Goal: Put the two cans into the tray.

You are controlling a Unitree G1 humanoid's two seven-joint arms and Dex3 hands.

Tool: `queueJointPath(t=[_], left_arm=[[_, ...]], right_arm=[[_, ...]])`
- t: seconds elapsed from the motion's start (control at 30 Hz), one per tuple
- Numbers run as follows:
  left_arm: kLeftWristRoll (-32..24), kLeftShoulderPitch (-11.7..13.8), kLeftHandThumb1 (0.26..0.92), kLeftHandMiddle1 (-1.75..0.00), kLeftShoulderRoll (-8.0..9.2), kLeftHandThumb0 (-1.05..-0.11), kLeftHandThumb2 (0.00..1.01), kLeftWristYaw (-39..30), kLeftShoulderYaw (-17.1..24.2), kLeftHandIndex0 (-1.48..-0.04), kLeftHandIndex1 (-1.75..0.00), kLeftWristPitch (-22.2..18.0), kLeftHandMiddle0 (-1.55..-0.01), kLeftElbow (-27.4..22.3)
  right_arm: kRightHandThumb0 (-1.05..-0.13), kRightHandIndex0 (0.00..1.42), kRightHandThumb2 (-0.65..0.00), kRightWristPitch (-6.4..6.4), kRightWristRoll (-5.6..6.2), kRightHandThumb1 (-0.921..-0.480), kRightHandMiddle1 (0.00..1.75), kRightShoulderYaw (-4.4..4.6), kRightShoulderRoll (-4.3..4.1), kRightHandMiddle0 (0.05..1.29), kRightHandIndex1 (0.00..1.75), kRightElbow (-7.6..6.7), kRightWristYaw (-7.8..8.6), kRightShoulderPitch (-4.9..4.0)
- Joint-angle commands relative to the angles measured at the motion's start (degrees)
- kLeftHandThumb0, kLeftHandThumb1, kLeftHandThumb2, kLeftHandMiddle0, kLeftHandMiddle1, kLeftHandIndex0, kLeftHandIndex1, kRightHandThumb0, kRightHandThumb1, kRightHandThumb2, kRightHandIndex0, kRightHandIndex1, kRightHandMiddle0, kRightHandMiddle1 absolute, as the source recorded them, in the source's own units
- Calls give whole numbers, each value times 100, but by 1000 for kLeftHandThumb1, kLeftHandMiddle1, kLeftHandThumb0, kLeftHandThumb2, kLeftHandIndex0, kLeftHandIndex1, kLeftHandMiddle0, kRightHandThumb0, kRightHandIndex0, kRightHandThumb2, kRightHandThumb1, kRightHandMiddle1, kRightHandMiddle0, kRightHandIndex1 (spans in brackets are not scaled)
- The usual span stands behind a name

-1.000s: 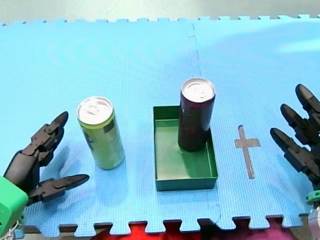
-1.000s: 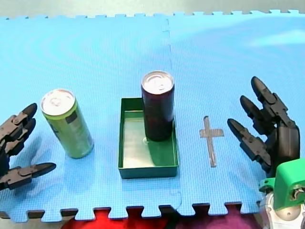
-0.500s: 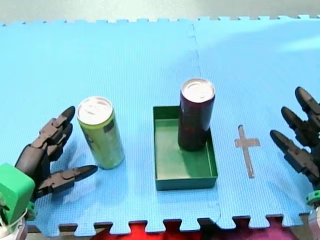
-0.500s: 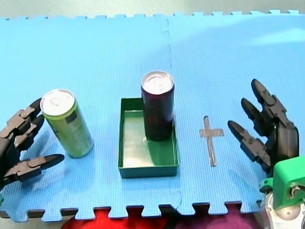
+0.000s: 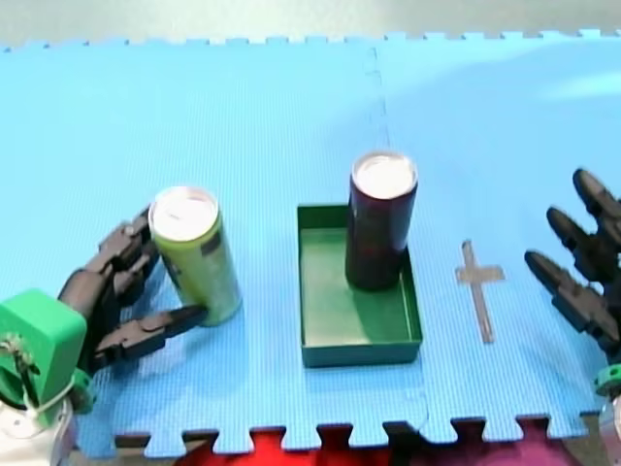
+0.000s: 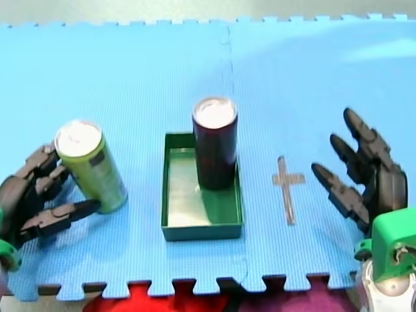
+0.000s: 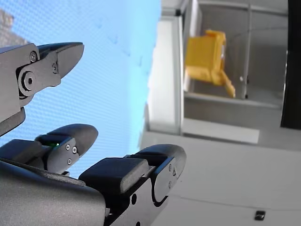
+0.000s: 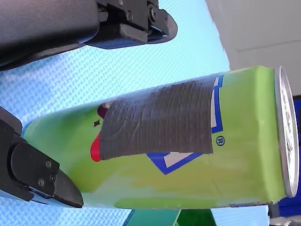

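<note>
A green can (image 5: 199, 262) stands upright on the blue mat, left of the tray. My left hand (image 5: 146, 286) is around it from the left, fingers behind it and thumb (image 5: 165, 325) at its base. The second wrist view shows the green can (image 8: 188, 155) between the fingers, with mat visible between the upper fingers (image 8: 127, 23) and the can. A dark red can (image 5: 380, 228) stands upright in the far part of the green tray (image 5: 340, 306). My right hand (image 5: 577, 262) is over the mat's right edge, holding nothing.
A grey tape cross (image 5: 478, 286) lies on the mat between the tray and my right hand. The mat's toothed front edge (image 5: 320, 437) runs just below the tray. The near half of the tray floor is bare.
My left hand has moved right and forward, from well apart from the green can to around it. The right hand and both cans have stayed almost in place.
</note>
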Motion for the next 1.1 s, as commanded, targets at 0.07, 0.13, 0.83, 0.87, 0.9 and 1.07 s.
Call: queueJointPath(t=[0.07, 0.13, 0.83, 0.87, 0.9, 1.07], left_arm=[[-5, -65, 734, -18, 15, -1048, 4, -80, 45, -232, -12, 29, -183, 124], [-17, -66, 732, -18, 22, -1048, 3, -145, 66, -233, -11, 29, -183, 152], [-4, 40, 698, -14, 312, -1048, 0, -864, 89, -248, -10, -3, -187, 158], [-26, 52, 695, -15, 311, -1048, 0, -897, 103, -249, -10, -9, -189, 148], [-49, 62, 690, -16, 312, -1048, -1, -932, 119, -250, -10, -13, -192, 137], [-128, 76, 674, -19, 311, -1048, 0, -1046, 188, -255, -10, -29, -203, 90]], right_arm=[[-976, 617, -3, -2, 9, -829, 1, -11, -57, 498, 1, 35, -8, -8], [-978, 617, -3, -4, 17, -830, 1, -16, -63, 499, 1, 51, -3, -17], [-1001, 610, -3, 45, -93, -846, 1, 24, -80, 502, 0, 69, -167, -45], [-1002, 610, -3, 48, -93, -847, 1, 24, -85, 502, 0, 73, -169, -48], [-1004, 610, -3, 53, -91, -848, 1, 23, -89, 503, 0, 79, -169, -53], [-1012, 608, -2, 63, -82, -850, 1, 24, -95, 504, 0, 112, -155, -65]])
